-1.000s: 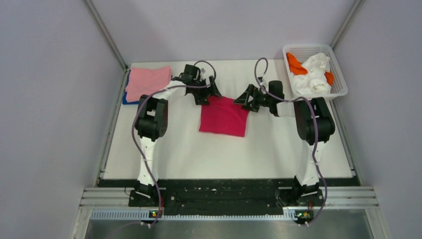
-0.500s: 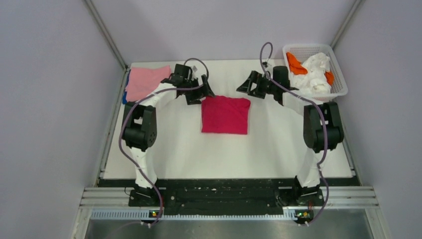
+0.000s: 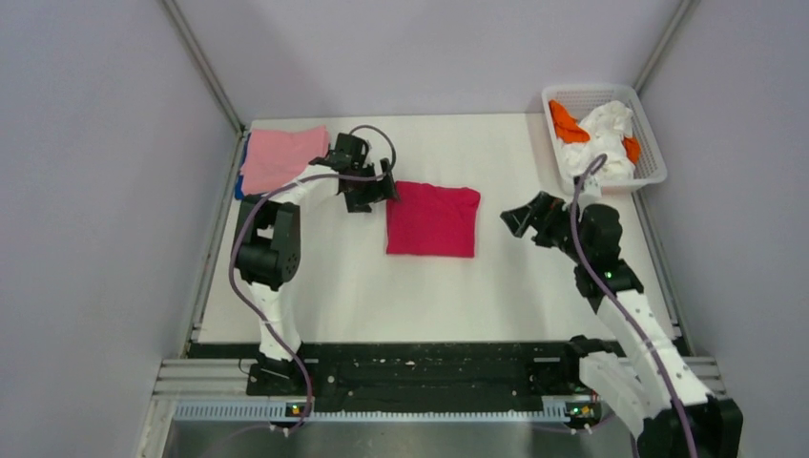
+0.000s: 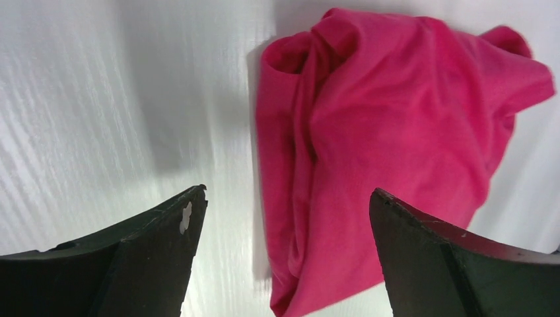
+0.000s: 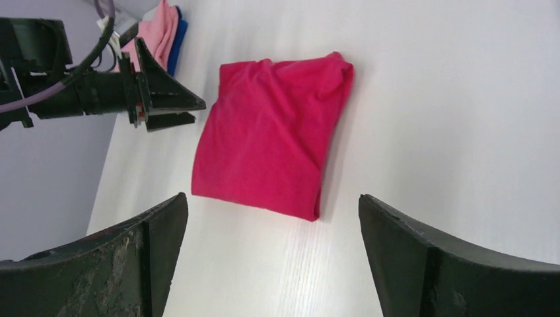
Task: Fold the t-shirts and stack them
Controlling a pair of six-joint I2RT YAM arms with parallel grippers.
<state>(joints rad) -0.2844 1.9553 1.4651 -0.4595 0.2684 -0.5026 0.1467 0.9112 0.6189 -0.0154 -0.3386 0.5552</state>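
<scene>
On white table point(image 3: 534, 296): folded crimson t-shirt point(image 3: 431, 220) | far-left corner: pink t-shirt point(image 3: 280, 156) | left tool point(image 4: 287, 195) wide | right tool point(image 5: 272, 198) wide | grey walls point(image 3: 105, 191)

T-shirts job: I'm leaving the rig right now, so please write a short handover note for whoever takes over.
The left end effector is open and empty, by the far left corner of the red shirt.
The right end effector is open and empty, right of that shirt and apart from it.
The red shirt lies folded mid-table. The pink shirt lies on the blue shirt at the far left corner.
Done: red folded, pink stacked on blue.
Left: probably move red onto that stack. The basket holds white and orange cloth; I cannot tell if those are shirts.
</scene>
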